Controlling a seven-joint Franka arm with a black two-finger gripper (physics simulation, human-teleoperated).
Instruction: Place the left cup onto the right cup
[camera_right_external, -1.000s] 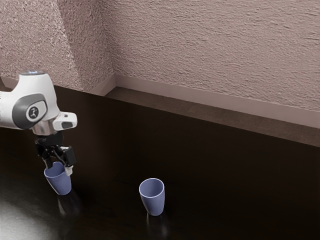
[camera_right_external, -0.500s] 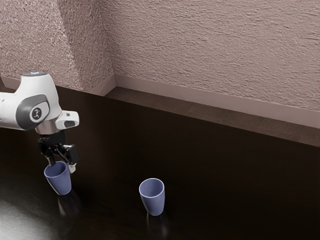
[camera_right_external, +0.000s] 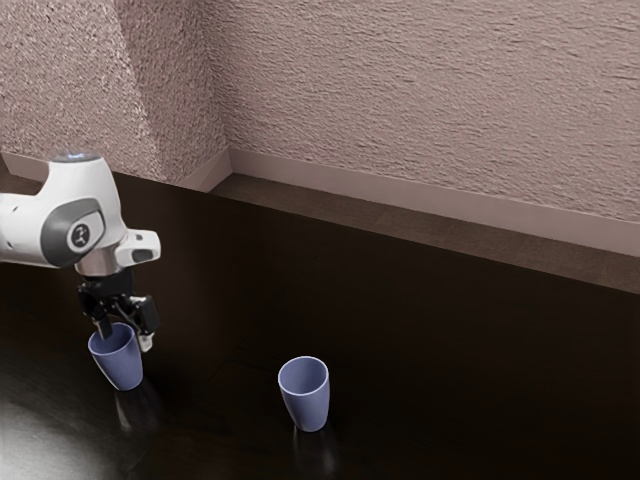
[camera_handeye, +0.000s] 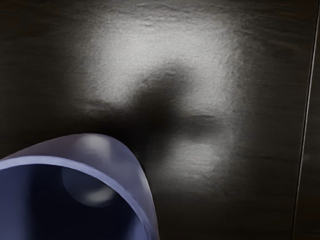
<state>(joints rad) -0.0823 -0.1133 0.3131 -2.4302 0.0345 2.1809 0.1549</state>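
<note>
Two blue-violet cups are on the dark glossy table. The left cup (camera_right_external: 116, 362) leans a little, and my gripper (camera_right_external: 122, 336) comes down on its rim from above, one finger inside the wall and one outside, open astride that rim. In the wrist view this cup (camera_handeye: 75, 200) is large and blurred right under the hand, its open mouth facing the camera. The right cup (camera_right_external: 303, 392) stands upright and alone, well off toward the exterior view's right of the gripper.
The dark table (camera_right_external: 450, 380) stretches wide toward the exterior view's right and front. A rough plaster wall with a low ledge (camera_right_external: 420, 215) runs behind the table. My arm's white wrist (camera_right_external: 70, 215) hangs above the left cup.
My arm's wrist has sunk slightly and edged toward the exterior view's right. The hand and the left cup are almost where they were. The right cup has not moved.
</note>
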